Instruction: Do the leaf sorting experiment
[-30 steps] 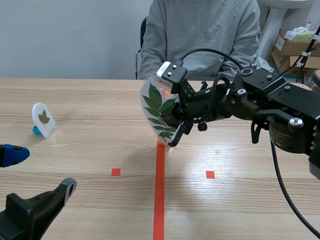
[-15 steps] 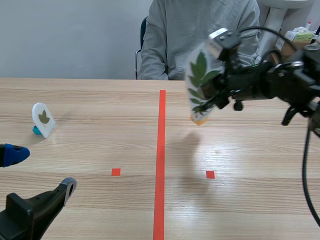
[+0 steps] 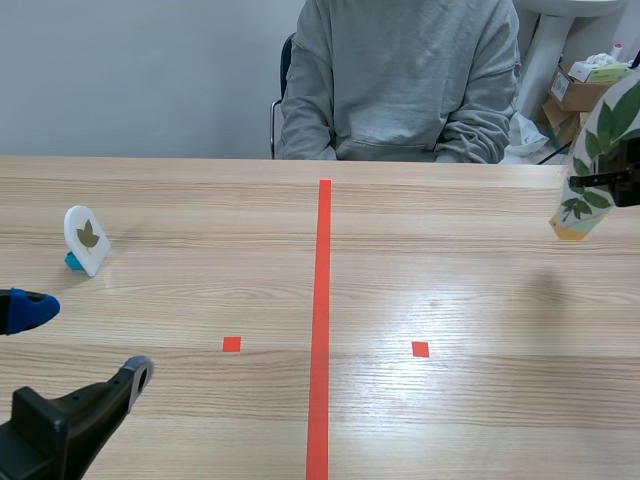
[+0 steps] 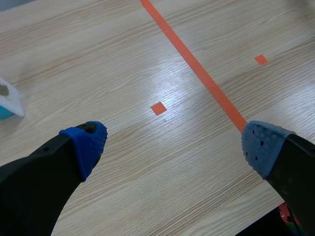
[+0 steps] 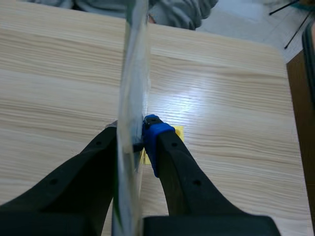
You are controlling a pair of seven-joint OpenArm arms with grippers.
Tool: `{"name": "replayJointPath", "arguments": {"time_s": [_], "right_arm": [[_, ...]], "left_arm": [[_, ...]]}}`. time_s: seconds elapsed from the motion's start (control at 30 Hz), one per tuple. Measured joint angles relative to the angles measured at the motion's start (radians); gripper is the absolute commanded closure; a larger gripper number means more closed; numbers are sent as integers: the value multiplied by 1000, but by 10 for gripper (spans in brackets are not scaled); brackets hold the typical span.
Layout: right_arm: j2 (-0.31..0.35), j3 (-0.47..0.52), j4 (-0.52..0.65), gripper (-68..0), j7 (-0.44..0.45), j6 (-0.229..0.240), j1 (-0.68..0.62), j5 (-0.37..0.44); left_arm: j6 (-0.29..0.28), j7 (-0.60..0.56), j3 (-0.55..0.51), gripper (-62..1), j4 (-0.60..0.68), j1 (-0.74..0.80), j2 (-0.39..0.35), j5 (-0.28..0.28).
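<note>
Item 1, large compound-leaf card (image 3: 597,150): pinched across its thin plate by the right gripper (image 5: 142,132), whose fingers are closed on it. It is held upright over the far right of the table (image 3: 450,290), well apart from the centre tape line (image 3: 320,330), with its yellow foot hanging free, probably so it can be stood on that half. Item 2, small single-leaf card (image 3: 87,238): stands on a teal foot on the left half, apparently the other sorting class. Item 3, left gripper (image 4: 174,142): fingers spread wide, holding nothing, low over the near left.

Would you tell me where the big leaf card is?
The big leaf card is at the scene view's far right edge, clamped in the right tool.
</note>
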Motion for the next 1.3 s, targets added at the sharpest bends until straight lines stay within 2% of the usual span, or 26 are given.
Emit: {"name": "replayJointPath", "arguments": {"time_s": [0.07, 0.3, 0.4, 0.6, 0.73, 0.97, 1.03, 1.1, 1.3], "right_arm": [[0, -10, -49, -15, 11, -3, 23, -26], [-6, -38, -295, -15, 88, -4, 132, -44], [-10, -71, -359, -15, 103, -3, 176, -85], [-63, -141, -444, -15, 141, -3, 256, -150], [-100, -149, -455, -15, 154, -6, 263, -179], [-104, -148, -454, -25, 160, -7, 263, -227], [-103, -148, -452, -88, 161, -7, 263, -239], [-103, -148, -450, -178, 131, -7, 264, -241], [-103, -148, -450, -425, 128, -7, 257, -242]], "left_arm": [[0, 0, 0, -585, 0, 0, 0, 0], [0, 0, 0, -585, 0, 0, 0, 0], [0, 0, 0, -585, 0, 0, 0, 0], [0, 0, 0, -585, 0, 0, 0, -1], [0, 0, 0, -585, 0, 0, 0, -1], [0, 0, 0, -585, 0, 0, 0, -1], [0, 0, 0, -585, 0, 0, 0, -7], [0, 0, 0, -585, 0, 0, 0, -7], [0, 0, 0, -585, 0, 0, 0, -7]]}}
